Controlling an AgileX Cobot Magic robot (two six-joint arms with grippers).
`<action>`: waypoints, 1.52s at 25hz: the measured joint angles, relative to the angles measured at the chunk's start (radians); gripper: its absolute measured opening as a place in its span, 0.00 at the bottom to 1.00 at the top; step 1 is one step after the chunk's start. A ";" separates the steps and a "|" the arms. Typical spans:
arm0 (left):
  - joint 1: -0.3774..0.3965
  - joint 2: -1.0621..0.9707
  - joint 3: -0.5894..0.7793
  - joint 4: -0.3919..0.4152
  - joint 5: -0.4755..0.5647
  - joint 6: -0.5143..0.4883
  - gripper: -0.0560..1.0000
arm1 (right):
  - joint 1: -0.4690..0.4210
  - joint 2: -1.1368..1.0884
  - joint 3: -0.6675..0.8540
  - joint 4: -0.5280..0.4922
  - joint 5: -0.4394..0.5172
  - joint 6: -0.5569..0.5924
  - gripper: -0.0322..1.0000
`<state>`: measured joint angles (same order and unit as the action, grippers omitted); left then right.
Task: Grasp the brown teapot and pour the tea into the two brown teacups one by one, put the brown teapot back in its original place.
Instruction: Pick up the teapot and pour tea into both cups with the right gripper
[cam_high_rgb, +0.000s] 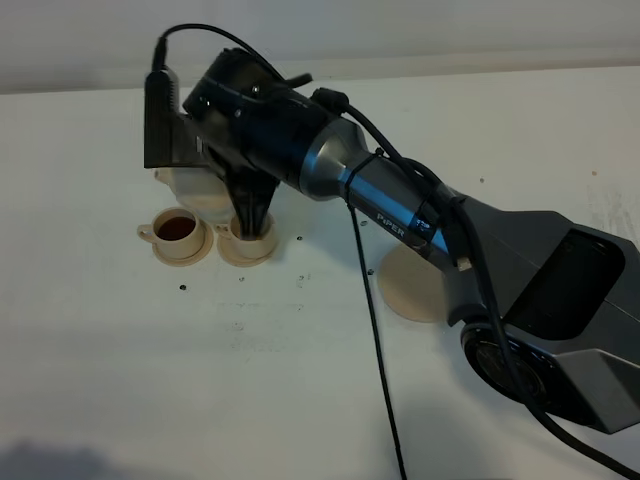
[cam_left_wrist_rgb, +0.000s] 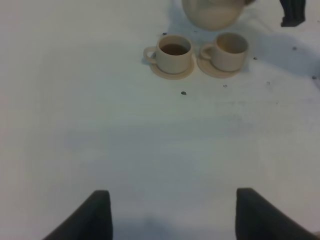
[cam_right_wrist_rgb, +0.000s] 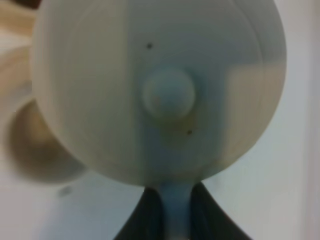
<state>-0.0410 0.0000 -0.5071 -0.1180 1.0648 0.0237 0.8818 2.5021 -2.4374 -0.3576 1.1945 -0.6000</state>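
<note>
My right gripper (cam_high_rgb: 250, 215) reaches across to the left and is shut on the loop handle of the brown teapot (cam_high_rgb: 186, 186). In the right wrist view the teapot (cam_right_wrist_rgb: 165, 95) fills the frame, lid knob facing the camera, its handle pinched by the gripper (cam_right_wrist_rgb: 176, 215). The teapot (cam_left_wrist_rgb: 212, 12) hangs just behind the two brown teacups. The left teacup (cam_high_rgb: 178, 230) (cam_left_wrist_rgb: 175, 52) holds dark tea. The right teacup (cam_high_rgb: 247, 242) (cam_left_wrist_rgb: 230, 50) looks pale inside and is half hidden by the fingers from above. The wide saucer (cam_high_rgb: 408, 285) lies bare, partly under the arm. My left gripper (cam_left_wrist_rgb: 170, 215) stands open, well short of the cups.
Each cup stands on its own small saucer (cam_left_wrist_rgb: 156, 71). The right arm's body (cam_high_rgb: 540, 300) and a black cable (cam_high_rgb: 380, 350) cross the white table's right half. A few dark specks (cam_left_wrist_rgb: 183, 93) dot the table in front of the cups.
</note>
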 joint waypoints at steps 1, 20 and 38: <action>0.000 0.000 0.000 0.000 0.000 0.000 0.54 | 0.000 0.000 -0.006 0.024 0.022 0.017 0.12; 0.000 0.000 0.000 0.000 0.000 0.000 0.54 | 0.068 -0.010 0.050 0.263 0.040 0.427 0.12; 0.000 0.000 0.000 0.000 0.000 0.000 0.54 | 0.101 -0.005 0.164 0.283 0.038 0.462 0.12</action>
<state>-0.0410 0.0000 -0.5071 -0.1180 1.0648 0.0237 0.9828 2.4973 -2.2730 -0.0750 1.2330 -0.1384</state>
